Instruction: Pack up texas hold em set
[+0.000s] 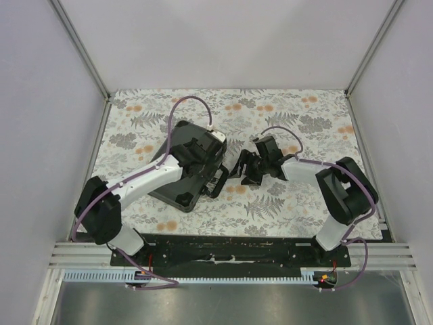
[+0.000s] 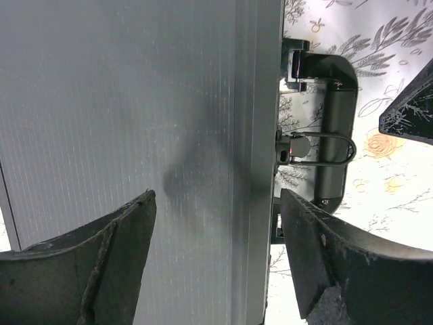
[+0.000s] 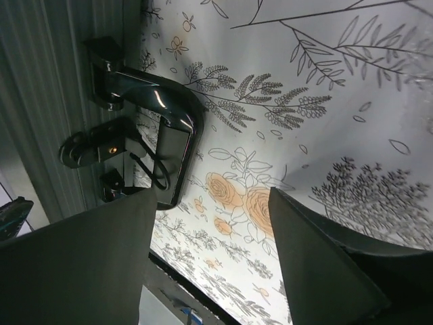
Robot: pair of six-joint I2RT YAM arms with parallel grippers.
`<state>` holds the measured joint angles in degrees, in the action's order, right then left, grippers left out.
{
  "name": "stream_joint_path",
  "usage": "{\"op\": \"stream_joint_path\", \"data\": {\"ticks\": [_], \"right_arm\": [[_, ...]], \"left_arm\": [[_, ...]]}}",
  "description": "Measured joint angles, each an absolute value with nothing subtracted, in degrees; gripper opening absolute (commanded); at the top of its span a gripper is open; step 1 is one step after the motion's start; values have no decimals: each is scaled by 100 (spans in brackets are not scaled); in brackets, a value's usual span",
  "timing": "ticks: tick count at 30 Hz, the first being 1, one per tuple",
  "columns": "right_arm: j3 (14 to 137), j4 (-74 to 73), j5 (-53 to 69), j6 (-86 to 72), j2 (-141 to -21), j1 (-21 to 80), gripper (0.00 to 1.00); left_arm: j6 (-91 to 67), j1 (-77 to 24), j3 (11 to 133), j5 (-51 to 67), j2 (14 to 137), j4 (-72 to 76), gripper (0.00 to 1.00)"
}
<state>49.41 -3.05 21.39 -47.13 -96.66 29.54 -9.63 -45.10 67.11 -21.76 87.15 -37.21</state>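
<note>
Lying shut on the floral cloth, the case sits left of centre, its handle facing the right arm. The left gripper hangs over the ribbed lid near the handle edge, fingers spread and holding nothing. I cannot tell whether it touches the lid. The right gripper is released too, just beside the handle. The latch may not be fully caught, which I cannot judge from here. A push on it from the right could slide the case across the cloth unless the left arm pins the lid. A finger could also snag in the handle's loop. No brand, label or writing is legible.
</note>
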Motion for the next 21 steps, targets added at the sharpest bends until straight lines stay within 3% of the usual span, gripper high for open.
{"op": "stream_joint_path", "data": {"ticks": [9, 13, 21], "right_arm": [[4923, 338, 2641, -4954, -10127, 3144, 69], [5048, 471, 2744, -5024, -10344, 3282, 60], [5334, 318, 2604, -5164, -10669, 3428, 36]], "left_arm": [[-701, -4641, 6759, -2617, 9207, -3892, 84], [-674, -4753, 6890, -2928, 9443, -4001, 82], [-676, -4840, 6954, -3063, 9494, -4060, 69]]}}
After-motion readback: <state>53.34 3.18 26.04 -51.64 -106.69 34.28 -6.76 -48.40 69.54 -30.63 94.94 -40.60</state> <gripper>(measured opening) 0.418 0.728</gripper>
